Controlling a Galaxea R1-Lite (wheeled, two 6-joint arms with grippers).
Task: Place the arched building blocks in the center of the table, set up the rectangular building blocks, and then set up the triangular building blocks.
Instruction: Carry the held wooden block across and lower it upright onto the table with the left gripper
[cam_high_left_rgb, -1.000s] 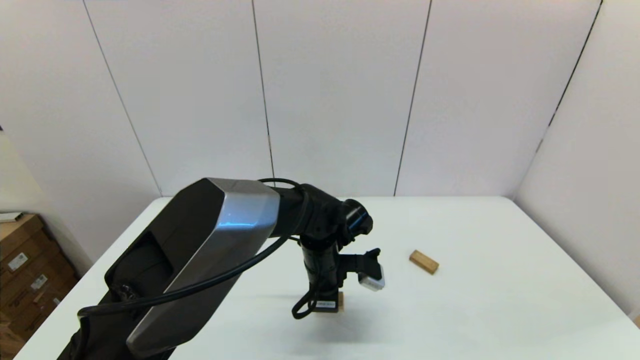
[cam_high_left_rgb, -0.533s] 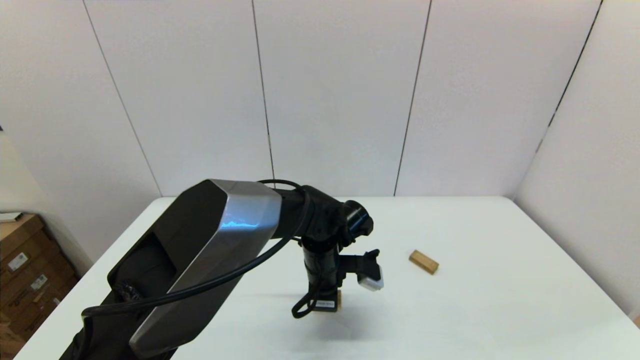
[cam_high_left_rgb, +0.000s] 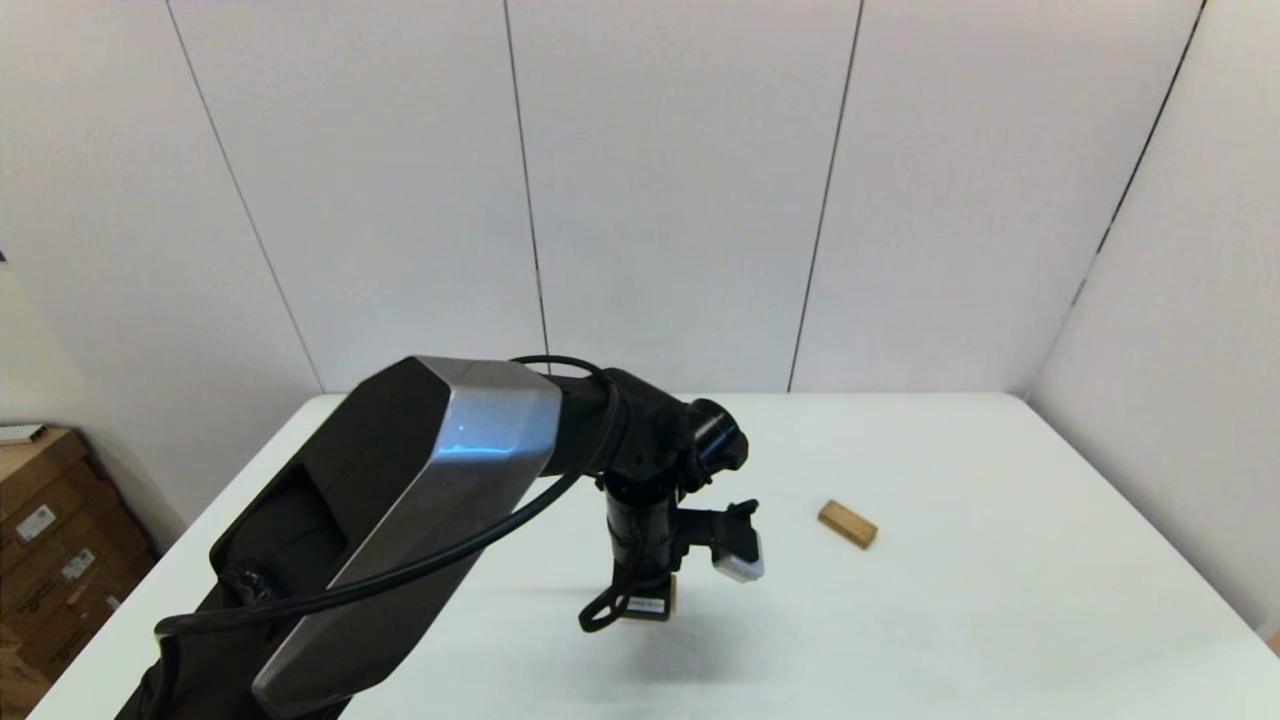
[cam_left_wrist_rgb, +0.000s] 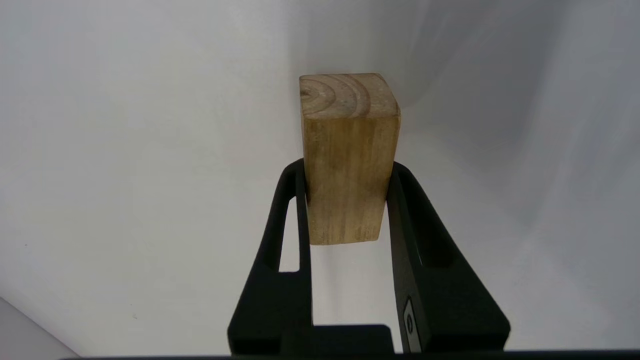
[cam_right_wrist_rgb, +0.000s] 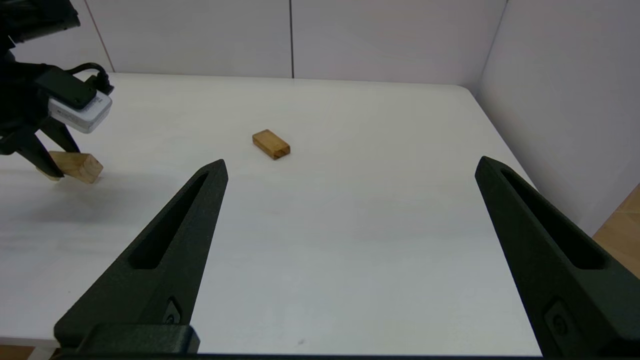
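My left gripper (cam_left_wrist_rgb: 345, 172) is shut on a light wooden block (cam_left_wrist_rgb: 348, 150), the arched block by its size; its notch is hidden. In the head view this block (cam_high_left_rgb: 671, 594) shows only as a sliver under the left wrist, near the table's middle. The right wrist view shows the same block (cam_right_wrist_rgb: 76, 166) held tilted, just above the white table (cam_high_left_rgb: 980, 620); I cannot tell whether it touches. The rectangular block (cam_high_left_rgb: 848, 524) lies flat to the right of it, also seen as (cam_right_wrist_rgb: 271, 144). My right gripper (cam_right_wrist_rgb: 350, 167) hangs open and empty over the near right side. The triangular block is out of view.
White wall panels close off the table's far and right sides. Cardboard boxes (cam_high_left_rgb: 50, 540) stand on the floor past the left edge. The big left arm (cam_high_left_rgb: 400, 520) covers much of the table's left half in the head view.
The left gripper with its block has shifted very slightly to the left. The rectangular block has not moved.
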